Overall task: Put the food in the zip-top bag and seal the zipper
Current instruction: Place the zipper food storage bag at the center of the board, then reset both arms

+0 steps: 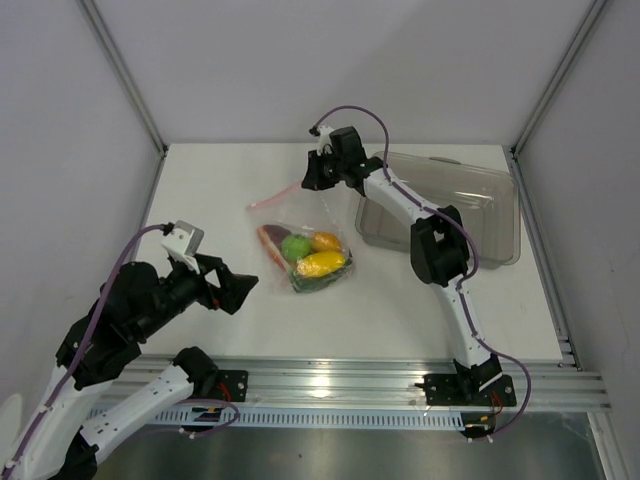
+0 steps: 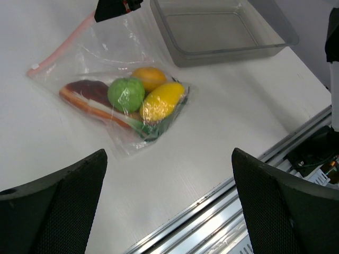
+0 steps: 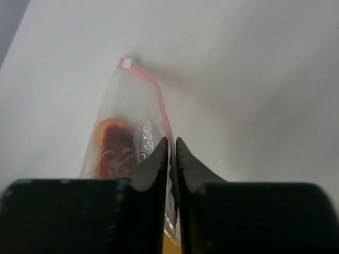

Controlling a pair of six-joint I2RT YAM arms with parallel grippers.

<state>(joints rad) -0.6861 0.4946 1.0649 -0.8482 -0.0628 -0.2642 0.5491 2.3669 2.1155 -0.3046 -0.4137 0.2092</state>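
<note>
Clerk: Entry one, your left gripper (image 1: 238, 288), lower left of the overhead view. Fingers spread wide, holding nothing, parked short of the bag, probably to leave your other arm room.

Operator: Next out?

Clerk: Entry two, zip-top bag (image 2: 106, 50), middle of the table, zipper edge held up. Contents: one lime (image 2: 126, 94), a yellow lemon (image 2: 161, 101) and an orange-tinted lemon (image 2: 150, 76) touching it, meat slice (image 2: 87, 92) to its left, green vegetable (image 2: 159, 127) tucked under at the lower edge. By my reckoning your loading step is done.

Operator: And the mouth?

Clerk: Entry three, zipper (image 3: 159, 100), the pink strip along the bag's far edge. Your right gripper (image 3: 172, 142) has its jaws pressed together on the strip, pinching it at the upper right end. That looks like the end point for running along it. Whether any length is sealed, I cannot tell.

Operator: Farthest?

Clerk: Entry four, tray (image 1: 500, 205), upper right, near the bag. Nothing shows inside it.
</note>
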